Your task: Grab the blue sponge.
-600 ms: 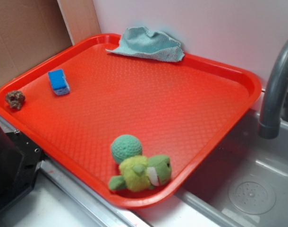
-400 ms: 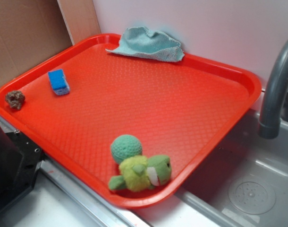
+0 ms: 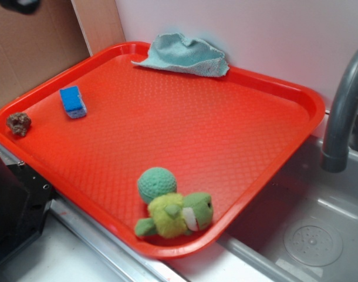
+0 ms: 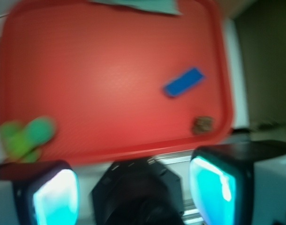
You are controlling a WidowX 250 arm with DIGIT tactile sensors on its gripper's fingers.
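Note:
The blue sponge [image 3: 73, 101] lies flat near the left rim of the red tray [image 3: 214, 129], with nothing touching it. In the wrist view the blue sponge [image 4: 184, 82] sits on the tray [image 4: 101, 79], far ahead of my gripper [image 4: 133, 187] and a little to the right. The gripper is open, its two cyan pads [image 4: 213, 187] wide apart with nothing between them, and it hangs high over the robot's black base [image 4: 138, 192], outside the tray. In the exterior view only a dark bit of the arm [image 3: 17, 4] shows in the top left corner.
A pale teal cloth [image 3: 183, 54] lies at the tray's far rim. A teal-green knitted ball [image 3: 156, 184] and a green plush toy [image 3: 178, 214] sit at the near rim. A brown lump [image 3: 19, 123] rests at the left corner. A faucet [image 3: 343, 111] and sink [image 3: 308, 235] are on the right.
A dark part of the arm has come into the top left corner of the exterior view. The objects on the tray have not moved.

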